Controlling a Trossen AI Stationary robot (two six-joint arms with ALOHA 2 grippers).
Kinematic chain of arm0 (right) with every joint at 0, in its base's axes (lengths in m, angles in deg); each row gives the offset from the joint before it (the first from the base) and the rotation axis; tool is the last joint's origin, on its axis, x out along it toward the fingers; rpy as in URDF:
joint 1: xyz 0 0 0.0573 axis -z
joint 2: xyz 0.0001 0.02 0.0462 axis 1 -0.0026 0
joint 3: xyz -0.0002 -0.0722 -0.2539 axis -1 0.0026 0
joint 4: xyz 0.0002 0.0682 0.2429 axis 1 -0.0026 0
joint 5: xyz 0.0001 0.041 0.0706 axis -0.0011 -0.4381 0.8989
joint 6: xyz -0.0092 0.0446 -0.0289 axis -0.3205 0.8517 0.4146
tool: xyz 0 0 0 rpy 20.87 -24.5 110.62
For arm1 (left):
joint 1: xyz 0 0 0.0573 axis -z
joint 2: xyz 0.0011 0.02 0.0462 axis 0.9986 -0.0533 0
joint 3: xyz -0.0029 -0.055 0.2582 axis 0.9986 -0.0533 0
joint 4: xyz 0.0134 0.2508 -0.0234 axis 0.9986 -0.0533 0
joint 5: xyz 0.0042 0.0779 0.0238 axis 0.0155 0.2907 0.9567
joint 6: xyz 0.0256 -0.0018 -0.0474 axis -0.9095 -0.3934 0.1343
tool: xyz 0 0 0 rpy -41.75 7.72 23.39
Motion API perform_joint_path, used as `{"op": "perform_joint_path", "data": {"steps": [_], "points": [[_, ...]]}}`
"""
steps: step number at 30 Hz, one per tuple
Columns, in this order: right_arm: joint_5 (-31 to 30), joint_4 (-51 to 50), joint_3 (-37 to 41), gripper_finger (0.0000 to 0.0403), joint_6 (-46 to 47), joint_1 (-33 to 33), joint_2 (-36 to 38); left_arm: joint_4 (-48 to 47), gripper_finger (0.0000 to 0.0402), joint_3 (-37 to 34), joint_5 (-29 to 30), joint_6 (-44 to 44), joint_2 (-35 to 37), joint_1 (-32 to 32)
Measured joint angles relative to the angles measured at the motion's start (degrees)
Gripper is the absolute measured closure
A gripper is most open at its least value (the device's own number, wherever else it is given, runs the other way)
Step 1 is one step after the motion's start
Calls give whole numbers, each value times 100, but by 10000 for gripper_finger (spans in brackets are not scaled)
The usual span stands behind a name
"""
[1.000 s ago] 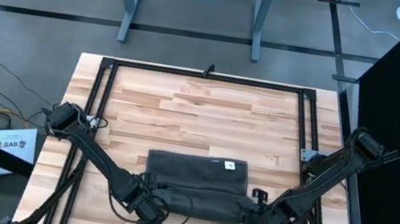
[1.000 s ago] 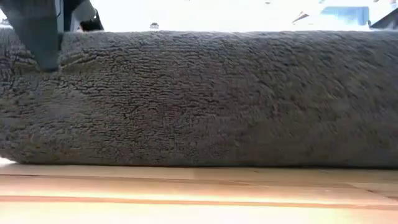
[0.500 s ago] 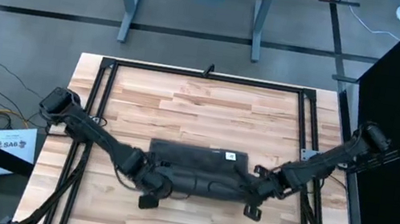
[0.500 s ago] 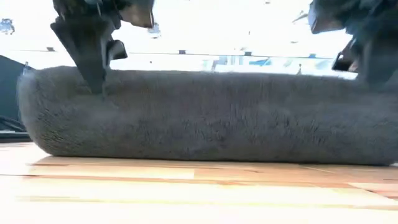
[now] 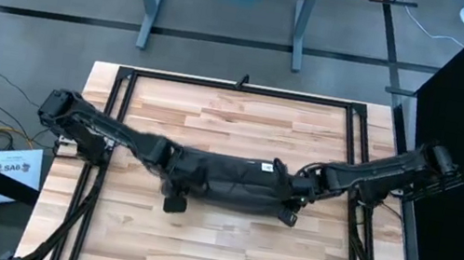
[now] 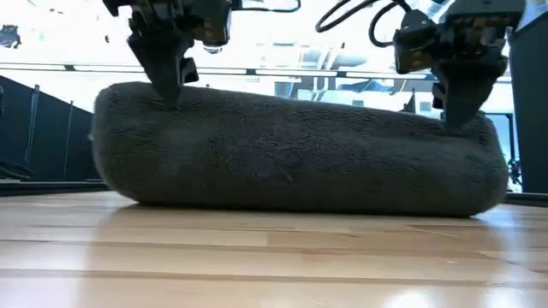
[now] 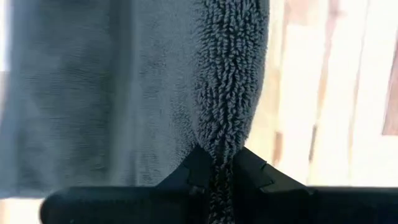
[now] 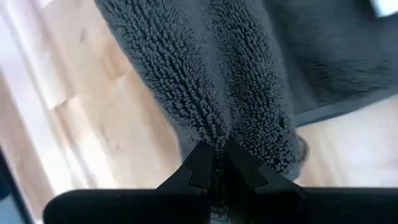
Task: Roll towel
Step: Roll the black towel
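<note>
Lying across the middle of the wooden surface [image 5: 242, 127], the towel [image 5: 233, 182] forms a thick grey roll stretching between the two arms. At one end the left claw [image 5: 179, 175] is clamped on a pinch of terry, its fingers [image 7: 198, 167] squeezing a ridge of cloth. At the opposite end the right claw [image 5: 294, 194] is likewise pinched tight on the towel. A small white tag [image 5: 269, 167] shows on top near the right claw.
</note>
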Motion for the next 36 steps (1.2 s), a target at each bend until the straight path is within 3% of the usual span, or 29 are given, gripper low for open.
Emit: {"op": "perform_joint_path", "data": {"steps": [4, 11, 16, 20, 23, 27, 31, 36], "points": [[7, -158, -11, 393, -213, 441, 64, -93, 383, -147, -77, -323, 202, -619], [467, -232, 2, 393, -1187, 1621, -31, 797, 383, -955, -1045, -872, 182, -1530], [1175, 3, 273, 393, -1733, 2513, -27, 1210, 383, -1359, -1200, -1202, 182, -1981], [1248, 230, 490, 393, -1999, 2969, -24, 1370, 383, -1412, -1199, -1338, 184, -2240], [1238, 490, 610, 390, -2090, 3210, -27, 1488, 383, -1420, -833, -1511, 184, -2320], [1188, 619, 755, 344, -2097, 3465, -24, 1514, 373, -1426, -610, -1920, 178, -2452], [756, 656, 774, 290, -2204, 3666, -29, 1484, 309, -1433, -316, -2097, 99, -2586], [75, 765, 771, 240, -2357, 3829, -7, 1372, 237, -1387, 813, -2105, 128, -2682]]}}
